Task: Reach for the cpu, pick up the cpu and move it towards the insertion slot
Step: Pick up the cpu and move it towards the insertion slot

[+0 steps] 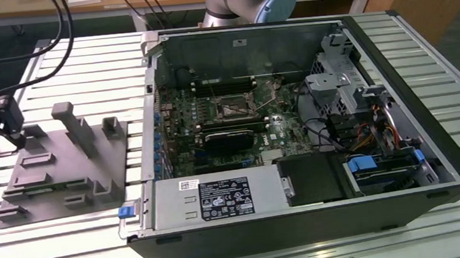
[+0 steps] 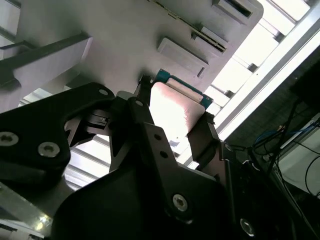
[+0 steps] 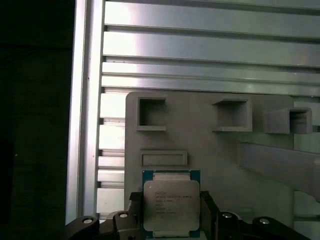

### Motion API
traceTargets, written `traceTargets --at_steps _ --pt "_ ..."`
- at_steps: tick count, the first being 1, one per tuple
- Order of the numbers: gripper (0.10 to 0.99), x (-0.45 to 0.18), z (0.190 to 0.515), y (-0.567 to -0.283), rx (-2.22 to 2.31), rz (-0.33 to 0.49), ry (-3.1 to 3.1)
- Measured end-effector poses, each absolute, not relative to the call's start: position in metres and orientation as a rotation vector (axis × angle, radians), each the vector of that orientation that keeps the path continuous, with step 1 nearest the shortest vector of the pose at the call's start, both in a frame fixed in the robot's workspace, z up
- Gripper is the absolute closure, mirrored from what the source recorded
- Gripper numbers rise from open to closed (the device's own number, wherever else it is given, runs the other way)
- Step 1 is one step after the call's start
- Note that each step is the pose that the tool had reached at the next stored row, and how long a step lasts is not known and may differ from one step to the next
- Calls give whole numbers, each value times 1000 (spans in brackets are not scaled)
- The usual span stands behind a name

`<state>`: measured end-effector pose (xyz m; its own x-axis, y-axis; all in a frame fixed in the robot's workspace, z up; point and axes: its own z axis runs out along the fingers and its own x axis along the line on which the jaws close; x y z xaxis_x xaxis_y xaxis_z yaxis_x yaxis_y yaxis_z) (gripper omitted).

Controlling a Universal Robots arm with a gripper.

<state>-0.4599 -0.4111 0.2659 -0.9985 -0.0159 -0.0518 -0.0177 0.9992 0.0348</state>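
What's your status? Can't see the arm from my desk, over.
Gripper shut on cpu, at two opposite edges. Held at grey tray, outside computer case. Insertion slot inside; case wall stands between.

The pincer (image 2: 175, 102) has the cpu (image 2: 175, 116) clamped: one black finger (image 2: 142, 107) on its nine o'clock edge, the other on its three o'clock edge. The chip's pale metal top glares bright, with a blue-green rim showing at twelve o'clock. Beyond it, from ten round to one o'clock, lies the grey moulded tray (image 2: 125, 40) with its shallow rectangular recesses (image 2: 182, 54). Out at two o'clock are the bright slats of the counter (image 2: 240, 70), and at four o'clock, dark cables (image 2: 280, 137).
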Motion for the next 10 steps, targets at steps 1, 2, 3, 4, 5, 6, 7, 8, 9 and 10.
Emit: traceTargets --at_steps 1,2,3,4,5,6,7,8,9,10 --pt "541 -460 267 -411 -26 54 3089" --pt "541 -460 269 -411 -26 54 3089" --pt "541 -460 271 -411 -26 54 3089" --pt "541 -460 273 -411 -26 54 3089" --pt "541 -460 275 -411 -26 54 3089" --pt "541 -460 277 -411 -26 54 3089" --pt "541 -460 278 -411 -26 54 3089" --pt "541 -460 280 -411 -26 54 3089" --pt "541 -460 282 -411 -26 54 3089" --pt "541 -460 284 -411 -26 54 3089"
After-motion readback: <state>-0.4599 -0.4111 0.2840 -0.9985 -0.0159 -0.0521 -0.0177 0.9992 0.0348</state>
